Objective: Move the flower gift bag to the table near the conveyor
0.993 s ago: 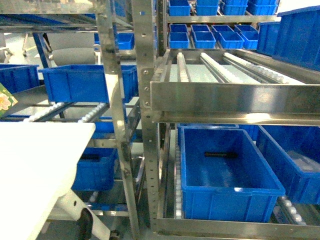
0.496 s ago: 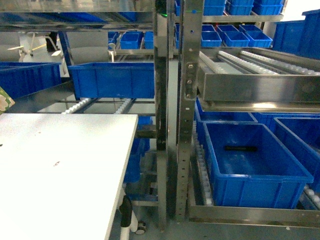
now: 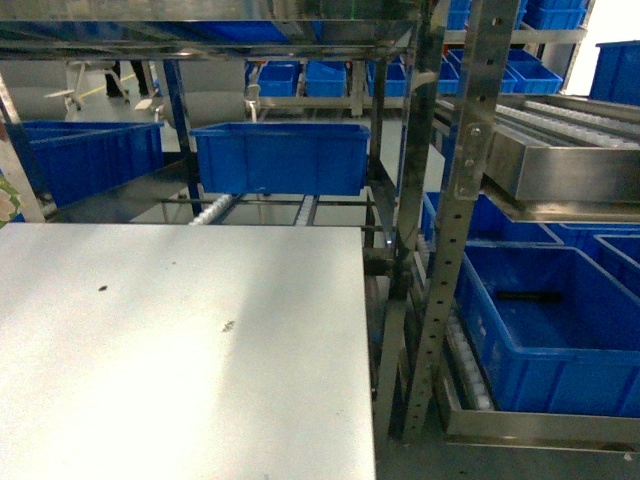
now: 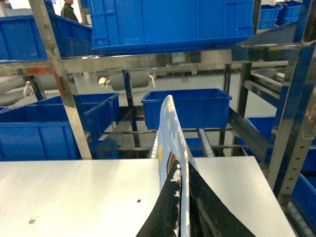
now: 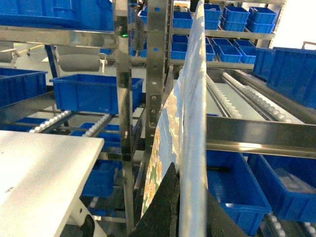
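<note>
The flower gift bag (image 4: 170,126), pale blue with yellow blossoms, stands edge-on between my left gripper's (image 4: 181,197) black fingers, which are shut on its rim above the white table (image 4: 74,197). In the right wrist view the same bag (image 5: 191,89) rises tall and thin, its floral side (image 5: 159,148) facing left, and my right gripper (image 5: 190,202) is shut on its edge. The head view shows only a sliver of the bag (image 3: 5,205) at the left border. There the table (image 3: 180,350) fills the lower left, with the conveyor's rollers (image 3: 215,208) just behind it.
Steel uprights (image 3: 455,220) stand right of the table's corner. A blue bin (image 3: 280,155) sits on the roller lane behind the table. Larger blue bins (image 3: 545,330) fill the low rack at right. A sloping roller shelf (image 5: 247,94) runs at right.
The head view has shifted left along the racking. The table now covers far more of the frame, and the steel uprights and blue bins have slid to the right.
</note>
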You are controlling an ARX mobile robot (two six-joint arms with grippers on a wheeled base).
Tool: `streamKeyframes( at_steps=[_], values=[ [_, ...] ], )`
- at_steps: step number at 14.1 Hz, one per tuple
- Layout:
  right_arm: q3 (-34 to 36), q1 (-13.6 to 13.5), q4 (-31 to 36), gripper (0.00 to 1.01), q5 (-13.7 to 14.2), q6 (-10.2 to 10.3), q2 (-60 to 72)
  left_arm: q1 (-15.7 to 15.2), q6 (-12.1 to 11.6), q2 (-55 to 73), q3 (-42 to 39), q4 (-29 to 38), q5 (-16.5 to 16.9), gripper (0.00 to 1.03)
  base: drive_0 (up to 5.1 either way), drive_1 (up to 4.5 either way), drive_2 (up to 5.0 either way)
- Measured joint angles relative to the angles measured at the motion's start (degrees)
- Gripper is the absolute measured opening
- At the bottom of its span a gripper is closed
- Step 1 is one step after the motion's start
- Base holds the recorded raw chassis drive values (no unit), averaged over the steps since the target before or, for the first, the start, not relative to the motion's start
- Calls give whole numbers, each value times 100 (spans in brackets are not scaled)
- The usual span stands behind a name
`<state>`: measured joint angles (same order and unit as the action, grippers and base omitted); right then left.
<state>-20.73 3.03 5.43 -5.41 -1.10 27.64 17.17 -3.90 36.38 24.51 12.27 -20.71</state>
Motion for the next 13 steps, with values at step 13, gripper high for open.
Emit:
streamKeyframes(
  at_steps=[13],
  values=[
    [0, 0, 0, 2, 0, 0, 0, 0, 0, 4, 0, 4, -2, 2, -493, 322, 156]
  ],
)
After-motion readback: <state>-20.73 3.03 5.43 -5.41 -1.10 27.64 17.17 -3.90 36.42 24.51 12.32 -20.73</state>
